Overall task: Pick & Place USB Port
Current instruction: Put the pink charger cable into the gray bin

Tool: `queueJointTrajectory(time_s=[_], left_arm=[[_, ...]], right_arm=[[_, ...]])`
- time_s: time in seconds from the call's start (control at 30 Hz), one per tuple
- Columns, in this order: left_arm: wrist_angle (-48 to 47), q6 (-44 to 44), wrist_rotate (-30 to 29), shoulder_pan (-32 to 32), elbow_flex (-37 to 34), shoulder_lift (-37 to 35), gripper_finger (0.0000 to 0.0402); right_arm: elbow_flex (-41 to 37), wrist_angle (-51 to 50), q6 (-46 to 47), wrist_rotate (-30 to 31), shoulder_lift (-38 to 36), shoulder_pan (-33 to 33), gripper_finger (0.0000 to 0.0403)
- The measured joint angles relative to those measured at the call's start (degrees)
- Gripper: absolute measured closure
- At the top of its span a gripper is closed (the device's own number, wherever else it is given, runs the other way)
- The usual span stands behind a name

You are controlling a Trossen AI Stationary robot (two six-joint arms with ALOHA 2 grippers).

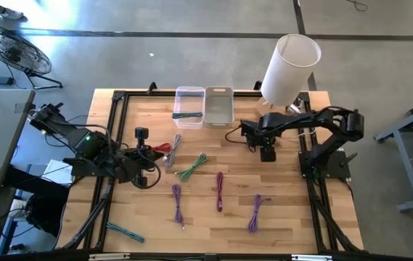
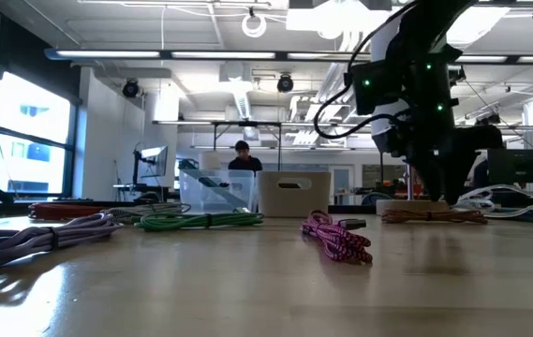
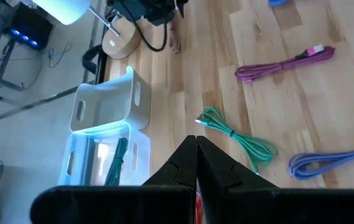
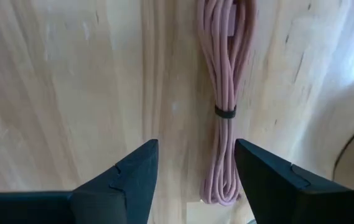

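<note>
My right gripper point(image 4: 195, 168) is open and points down over a salmon-pink coiled USB cable point(image 4: 223, 93) that lies flat on the wood. One looped end of the cable lies between the two fingers, nearer one of them, and I see no touch. In the low view the gripper point(image 2: 444, 192) hangs just above this cable point(image 2: 432, 216). My left gripper point(image 3: 196, 144) is shut and hovers at the table's left, beside a red cable point(image 1: 161, 148). A clear bin point(image 1: 189, 101) with a dark green cable in it and a white bin point(image 1: 219, 105) stand at the far edge.
Loose cable bundles lie across the table's middle: green point(image 1: 191, 168), magenta point(image 1: 220, 190), two purple point(image 1: 178, 201) point(image 1: 255, 212), pale lilac point(image 1: 171, 154) and teal point(image 1: 125, 230) near the front left. A white cylinder point(image 1: 289, 65) stands at the far right corner. A person shows in the room beyond.
</note>
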Motion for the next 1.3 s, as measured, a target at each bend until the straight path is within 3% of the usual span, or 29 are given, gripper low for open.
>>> queueJointTrajectory(time_s=[0.6,1.1,1.2,1.3], left_arm=[[-2.7,0.0,-3.2,0.0,0.0,0.0,0.0357],[-4.3,0.0,-3.3,0.0,0.0,0.0,0.0355],[-4.5,0.7,-3.3,0.0,0.0,0.0,0.0355],[-4.6,1.3,-3.4,0.0,0.0,0.3,0.0355]], right_arm=[[-0.3,1.0,-8.9,-5.2,0.0,-8.3,0.0199],[-11.3,12.7,-9.4,-7.0,-0.5,-8.3,0.0201],[-12.1,13.5,-6.8,-7.2,-0.7,-8.3,0.0223],[-11.8,12.7,-3.6,-7.1,-0.5,-8.3,0.0280]])
